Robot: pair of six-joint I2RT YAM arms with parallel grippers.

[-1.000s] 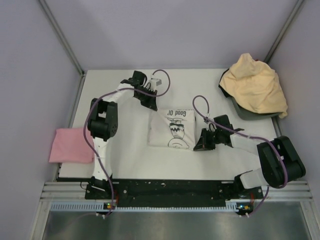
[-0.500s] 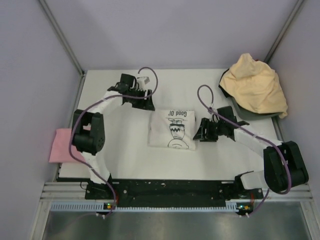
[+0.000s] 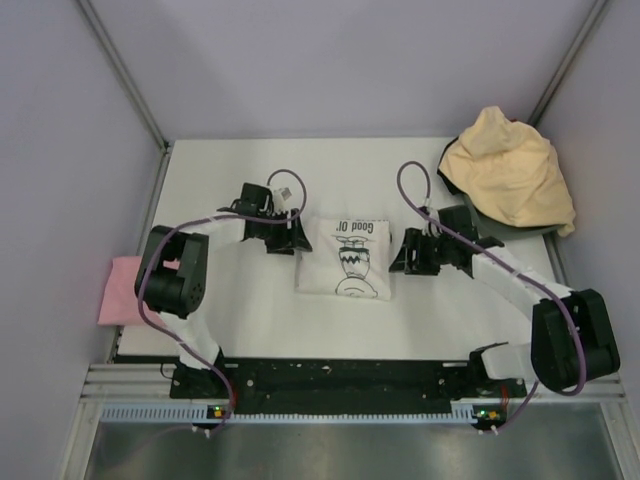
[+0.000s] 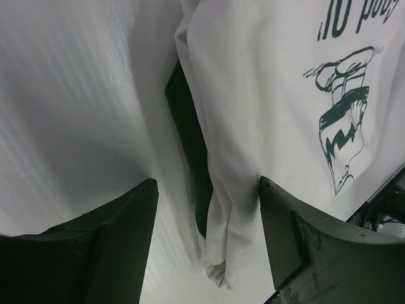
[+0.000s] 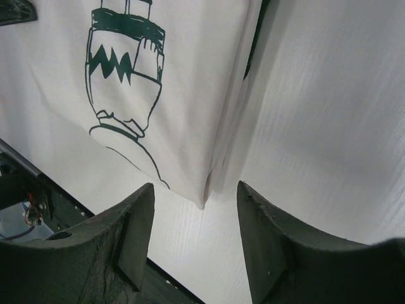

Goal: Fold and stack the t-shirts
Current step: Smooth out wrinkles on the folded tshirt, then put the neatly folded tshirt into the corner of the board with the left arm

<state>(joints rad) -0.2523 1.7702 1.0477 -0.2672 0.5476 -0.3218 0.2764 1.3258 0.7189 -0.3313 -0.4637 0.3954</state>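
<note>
Pink tee (image 3: 125, 290) folded, overhanging the table's (image 3: 250, 320) left edge | white printed tee (image 3: 347, 257) folded flat mid-table, dark green cloth (image 4: 190, 145) showing under its side | left gripper (image 3: 289, 240) fingers apart, straddling the tee's left side | right gripper (image 3: 401, 262) fingers apart at its right side | yellow-tan tee (image 3: 510, 175) heaped at the far right corner

White-sleeved black arms, looping purple cables
</note>
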